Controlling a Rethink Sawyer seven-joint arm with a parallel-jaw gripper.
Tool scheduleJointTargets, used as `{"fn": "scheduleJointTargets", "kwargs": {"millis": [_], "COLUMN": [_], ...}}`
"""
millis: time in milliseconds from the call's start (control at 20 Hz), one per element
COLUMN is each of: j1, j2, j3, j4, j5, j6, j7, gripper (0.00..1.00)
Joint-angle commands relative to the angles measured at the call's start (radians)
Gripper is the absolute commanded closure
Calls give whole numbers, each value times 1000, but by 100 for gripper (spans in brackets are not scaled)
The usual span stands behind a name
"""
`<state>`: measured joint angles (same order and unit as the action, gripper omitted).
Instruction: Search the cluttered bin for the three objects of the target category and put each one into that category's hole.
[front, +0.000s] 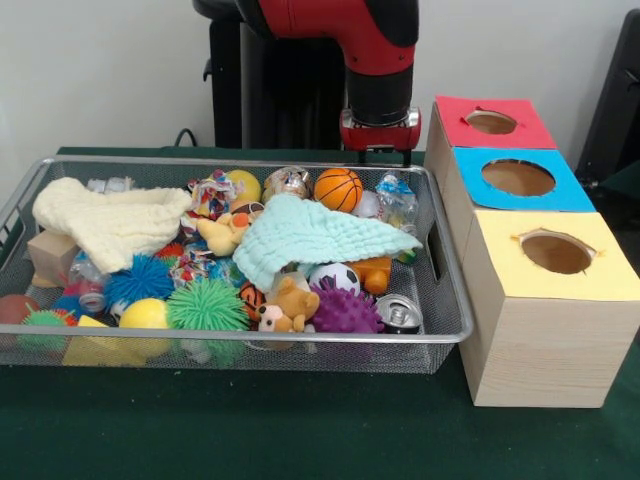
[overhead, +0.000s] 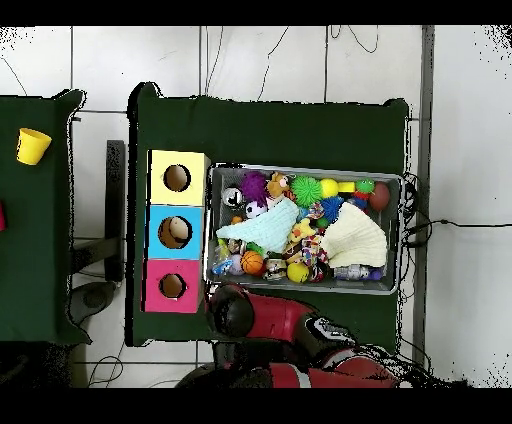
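A wire mesh bin (front: 200, 161) (overhead: 300, 170) is packed with toys: a basketball (front: 338, 189) (overhead: 253, 262), a soccer ball (front: 328, 277), green (front: 207, 305) and purple (front: 345, 310) spiky balls, a brown teddy (front: 290, 305), a can (front: 400, 313) and a plastic bottle (front: 397, 200). A teal cloth (front: 310, 235) (overhead: 262, 228) and a cream cloth (front: 110, 220) (overhead: 355, 238) cover part of the pile. Beside the bin a wooden box has a red hole (front: 491, 122) (overhead: 172, 286), a blue hole (front: 517, 177) (overhead: 177, 232) and a yellow hole (front: 556, 252) (overhead: 177, 178). My gripper (front: 380, 150) (overhead: 232, 310) hangs behind the bin's far rim, holding nothing visible.
The bin and the box stand on a green tablecloth (front: 300, 430). In the overhead view a yellow cup (overhead: 33, 146) stands on a separate green table to the left. A pale object shows inside the blue hole there.
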<state>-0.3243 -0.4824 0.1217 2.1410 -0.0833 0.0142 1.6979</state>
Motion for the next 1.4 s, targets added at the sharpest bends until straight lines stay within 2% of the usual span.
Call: {"fn": "scheduleJointTargets", "kwargs": {"millis": [50, 300, 450, 700, 800, 900, 1300, 1400], "j1": [-18, 29, 50, 59, 51, 35, 20, 21], "j2": [-17, -125, -160, -182, -186, -190, -216, -220], "j3": [62, 16, -3, -10, 2, 24, 49, 50], "j4": [-110, -121, -156, -193, -197, -192, -202, -208], "j5": [14, 74, 78, 65, 62, 58, 16, 10], "j6": [-15, 272, 375, 465, 460, 393, 261, 254], "j7": [142, 114, 110, 115, 119, 123, 109, 104], "gripper": [0, 0, 0, 0, 0, 0, 0, 0]}}
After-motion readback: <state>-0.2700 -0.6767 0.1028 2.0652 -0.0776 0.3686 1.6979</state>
